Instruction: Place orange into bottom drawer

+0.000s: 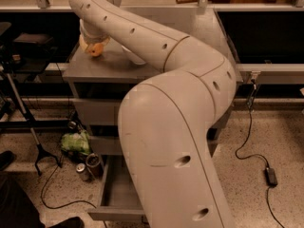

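The orange (pixel 95 49) is a small yellow-orange fruit at the back left of the grey cabinet top (pixel 99 71). My gripper (pixel 93 42) is right over it at the far end of the arm, whose wrist hides most of the gripper. The orange still rests on the top. The bottom drawer (pixel 110 194) is pulled open below near the floor, and its right part is hidden behind my arm. Its inside looks bare where it shows.
A white bowl (pixel 133 58) peeks out behind my arm on the cabinet top. Two upper drawers (pixel 95 112) are shut. A green bag (pixel 76 142), cans (pixel 83 171) and a black stand (pixel 40 152) lie left of the drawer. A cable and adapter (pixel 270 175) lie at the right.
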Robot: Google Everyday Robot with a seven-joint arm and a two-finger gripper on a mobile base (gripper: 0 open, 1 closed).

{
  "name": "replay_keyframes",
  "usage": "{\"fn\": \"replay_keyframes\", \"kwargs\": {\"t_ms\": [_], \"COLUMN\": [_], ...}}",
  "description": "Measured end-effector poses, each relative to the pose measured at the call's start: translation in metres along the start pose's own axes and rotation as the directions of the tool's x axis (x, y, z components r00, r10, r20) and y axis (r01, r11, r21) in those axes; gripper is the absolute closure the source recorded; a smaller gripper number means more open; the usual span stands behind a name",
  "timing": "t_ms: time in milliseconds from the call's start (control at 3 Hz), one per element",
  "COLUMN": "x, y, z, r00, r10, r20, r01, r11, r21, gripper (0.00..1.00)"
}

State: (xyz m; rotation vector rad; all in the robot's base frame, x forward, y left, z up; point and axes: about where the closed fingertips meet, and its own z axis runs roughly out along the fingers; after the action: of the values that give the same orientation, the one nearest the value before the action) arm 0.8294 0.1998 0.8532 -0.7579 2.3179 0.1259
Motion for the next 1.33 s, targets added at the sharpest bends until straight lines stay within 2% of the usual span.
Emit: {"fn": "replay_keyframes", "kwargs": {"t_ms": [333, 667, 1000, 1333], "x": [0.009, 0.017, 0.017, 0.015], "y": [-0.007, -0.019, -0.032, -0.034], "z": [-0.015, -0.047, -0.100, -0.157], "r00": [1.000, 0.997, 0.981, 0.940], "r10": [-0.011, -0.026, -0.054, -0.086], "r20": [0.027, 0.076, 0.185, 0.331], "r01": [0.012, 0.026, 0.050, 0.080], "r11": [0.9999, 0.9997, 0.9984, 0.9963], "r21": [-0.008, 0.001, 0.027, 0.032], "gripper": [0.98, 1.00, 1.00, 1.00]}}
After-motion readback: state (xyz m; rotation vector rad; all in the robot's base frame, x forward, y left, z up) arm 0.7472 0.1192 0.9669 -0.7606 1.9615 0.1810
